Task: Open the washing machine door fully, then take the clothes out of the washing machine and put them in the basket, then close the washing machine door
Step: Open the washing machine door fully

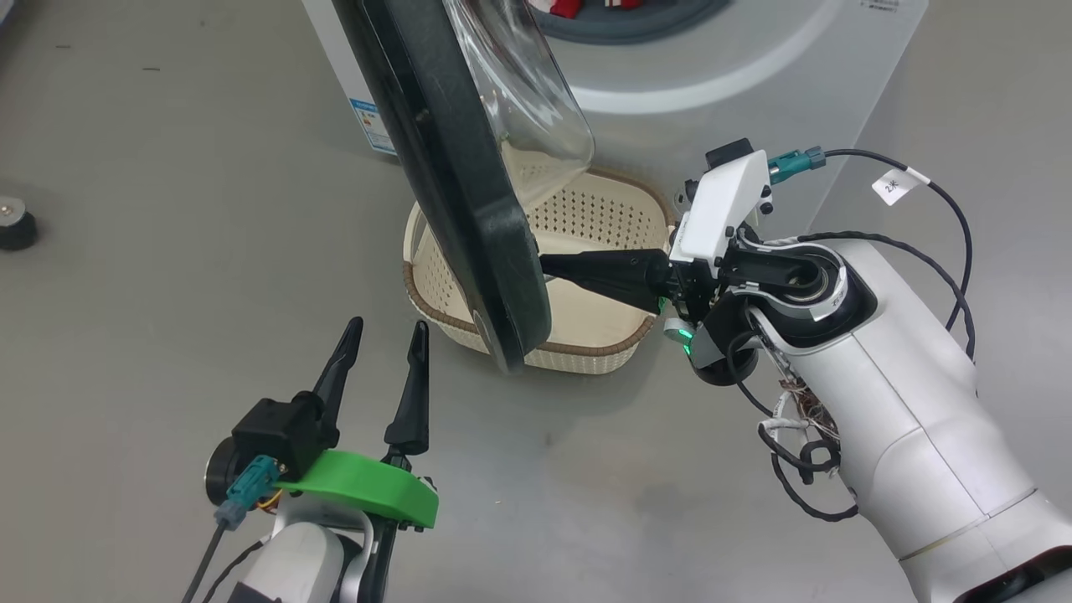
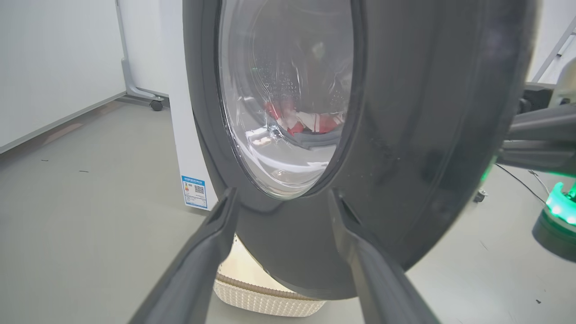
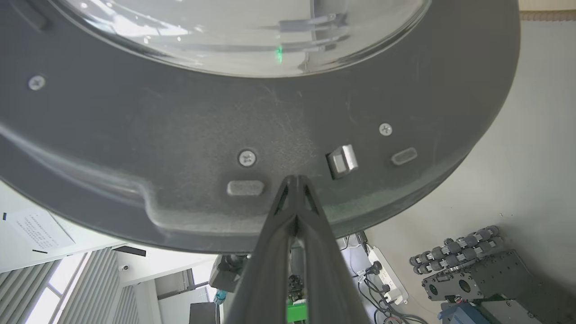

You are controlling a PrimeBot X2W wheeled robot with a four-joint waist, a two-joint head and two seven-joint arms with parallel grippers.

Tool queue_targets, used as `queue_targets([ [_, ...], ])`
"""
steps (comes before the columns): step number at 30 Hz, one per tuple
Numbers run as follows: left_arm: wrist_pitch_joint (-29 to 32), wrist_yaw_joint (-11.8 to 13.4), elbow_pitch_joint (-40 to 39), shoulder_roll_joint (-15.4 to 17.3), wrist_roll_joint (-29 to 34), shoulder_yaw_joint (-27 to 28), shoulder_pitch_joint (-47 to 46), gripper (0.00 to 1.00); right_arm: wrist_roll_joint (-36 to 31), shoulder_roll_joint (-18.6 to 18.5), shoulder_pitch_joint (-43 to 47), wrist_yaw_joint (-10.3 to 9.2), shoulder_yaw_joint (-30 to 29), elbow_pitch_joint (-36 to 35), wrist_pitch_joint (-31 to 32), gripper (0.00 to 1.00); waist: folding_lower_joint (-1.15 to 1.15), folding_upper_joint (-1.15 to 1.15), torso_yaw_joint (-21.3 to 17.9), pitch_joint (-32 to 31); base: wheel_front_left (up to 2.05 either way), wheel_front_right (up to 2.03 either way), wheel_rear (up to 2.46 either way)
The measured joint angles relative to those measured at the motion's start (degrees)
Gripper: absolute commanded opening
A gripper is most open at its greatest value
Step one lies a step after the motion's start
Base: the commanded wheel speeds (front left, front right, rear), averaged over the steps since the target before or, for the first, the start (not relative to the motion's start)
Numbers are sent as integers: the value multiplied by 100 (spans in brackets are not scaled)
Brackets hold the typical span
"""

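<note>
Round glossy black washing machine door [image 1: 452,167] is standing part-open; right tool [image 3: 294,180], tips together, is pressing its inner rim. Pushing steadily left is looking safest.

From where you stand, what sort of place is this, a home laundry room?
More likely a lab or test workshop: the washing machine stands on a bare grey floor, with a power strip and a metal rig of rollers on it.

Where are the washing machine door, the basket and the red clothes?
washing machine door [image 1: 444,167]: head view, its dark frame.
basket [image 1: 595,218]: head view, perforated back wall.
red clothes [image 1: 567,7]: head view, red fold at the top edge.
</note>
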Motion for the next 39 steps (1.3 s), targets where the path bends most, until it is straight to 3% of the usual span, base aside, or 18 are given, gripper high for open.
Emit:
queue_targets([
  [3, 0, 0, 52, 1, 73, 107, 35, 100, -319, 4, 46, 189, 13, 32, -219, 0, 0, 0, -52, -118, 0, 0, 0],
  [6, 0, 0, 99, 2, 102, 168, 76, 100, -896, -127, 49, 545, 169, -14, -539, 0, 0, 0, -125, -255, 0, 0, 0],
  [11, 0, 0, 127, 3, 219, 318, 182, 100, -2131, -791, 175, 1158, 528, -171, -1262, 0, 0, 0, -276, -517, 0, 0, 0],
  [13, 0, 0, 137, 2, 230, 389, 251, 100, -2642, -1029, 281, 1273, 686, -216, -1579, 0, 0, 0, -351, -620, 0, 0, 0],
  [20, 0, 47, 151, 5, 255, 621, 474, 100, -4094, -1615, 754, 1278, 966, -456, -2937, 0, 0, 0, -705, -888, 0, 0, 0],
  [29, 0, 46, 123, 8, 339, 901, 563, 100, -5325, -1951, 1276, 1261, 1083, -692, -4619, 0, 0, 0, -1150, -1071, 0, 0, 0],
  [39, 0, 43, 121, 8, 390, 1133, 692, 100, -5677, -1965, 1956, 710, 947, -699, -5744, 0, 0, 0, -1386, -1237, 0, 0, 0],
])
